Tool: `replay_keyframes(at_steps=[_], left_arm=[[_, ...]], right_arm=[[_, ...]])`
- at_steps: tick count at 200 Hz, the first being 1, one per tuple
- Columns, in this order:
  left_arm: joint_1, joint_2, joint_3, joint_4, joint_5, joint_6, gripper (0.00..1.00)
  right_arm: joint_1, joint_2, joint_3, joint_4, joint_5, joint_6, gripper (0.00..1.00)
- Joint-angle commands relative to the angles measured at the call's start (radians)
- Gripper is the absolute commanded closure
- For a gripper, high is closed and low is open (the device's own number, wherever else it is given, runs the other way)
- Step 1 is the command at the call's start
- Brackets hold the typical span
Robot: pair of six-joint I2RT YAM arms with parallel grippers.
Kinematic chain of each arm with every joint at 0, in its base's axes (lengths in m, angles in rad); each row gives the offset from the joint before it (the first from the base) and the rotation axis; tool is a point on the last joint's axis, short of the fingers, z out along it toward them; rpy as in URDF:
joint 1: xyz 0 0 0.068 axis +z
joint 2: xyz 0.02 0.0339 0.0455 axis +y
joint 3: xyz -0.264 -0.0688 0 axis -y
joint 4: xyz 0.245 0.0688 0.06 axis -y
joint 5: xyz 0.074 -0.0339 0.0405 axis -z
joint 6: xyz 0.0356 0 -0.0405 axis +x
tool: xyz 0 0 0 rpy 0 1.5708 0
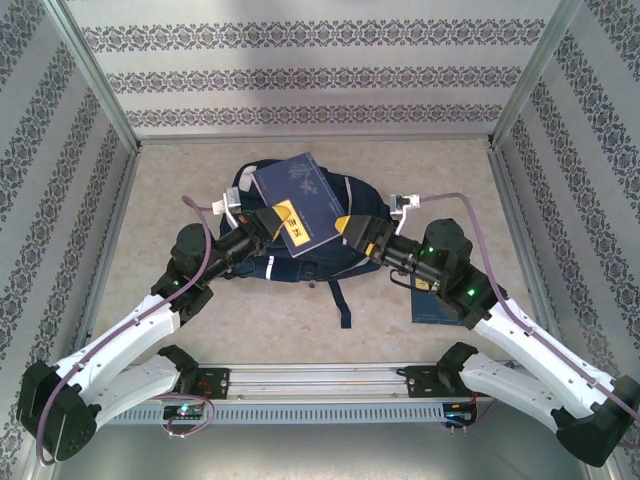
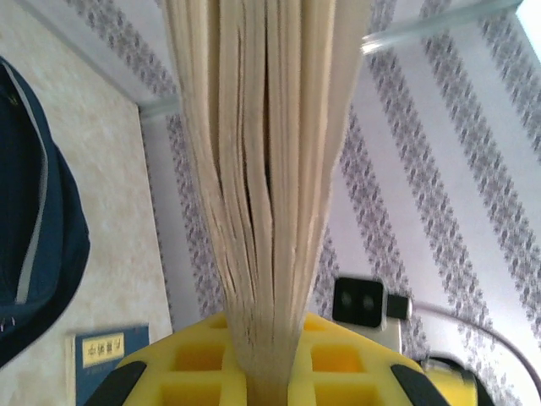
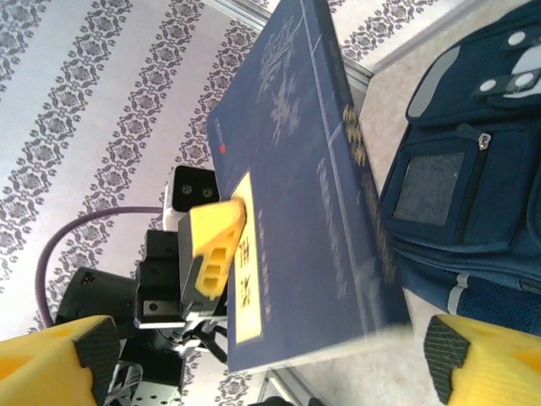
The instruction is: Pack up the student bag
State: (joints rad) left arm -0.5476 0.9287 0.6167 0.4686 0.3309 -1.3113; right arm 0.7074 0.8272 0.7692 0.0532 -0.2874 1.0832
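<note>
The left gripper [image 1: 272, 222] is clamping a navy book [image 1: 300, 195] tilted over the student bag [image 1: 300, 268]. The right gripper [image 1: 355, 228] is hovering beside it, fingers spread wide.

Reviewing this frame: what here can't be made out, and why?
- The student bag, main opening: in the top view, the blue book held by the left hand covers it.
- The book's cover lettering: too small from above, blurred in the right wrist view, and the left wrist view shows page edges.
- The second book on the table: the right arm partly covers it in the top view.
</note>
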Motion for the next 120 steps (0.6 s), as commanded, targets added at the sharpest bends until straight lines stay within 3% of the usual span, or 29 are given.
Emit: replay_keyframes(at_steps=[1,26,84,120], left_arm=[[0.001,-0.027,-0.027,0.180,-0.166,-0.075,1.00],[-0.009,-0.031,-0.040,0.217,-0.224,-0.089,1.00],[-0.028,-0.044,-0.034,0.217,-0.235,-0.079,1.00],[-0.039,-0.056,-0.046,0.209,-0.254,-0.074,1.00]], right_arm=[[0.037,0.031,-0.016,0.112,0.130,0.007,0.03],[0.067,0.104,-0.041,0.266,0.138,0.066,0.02],[0.104,0.256,-0.041,0.493,0.191,0.183,0.03],[0.143,0.348,0.021,0.566,0.205,0.176,0.14]])
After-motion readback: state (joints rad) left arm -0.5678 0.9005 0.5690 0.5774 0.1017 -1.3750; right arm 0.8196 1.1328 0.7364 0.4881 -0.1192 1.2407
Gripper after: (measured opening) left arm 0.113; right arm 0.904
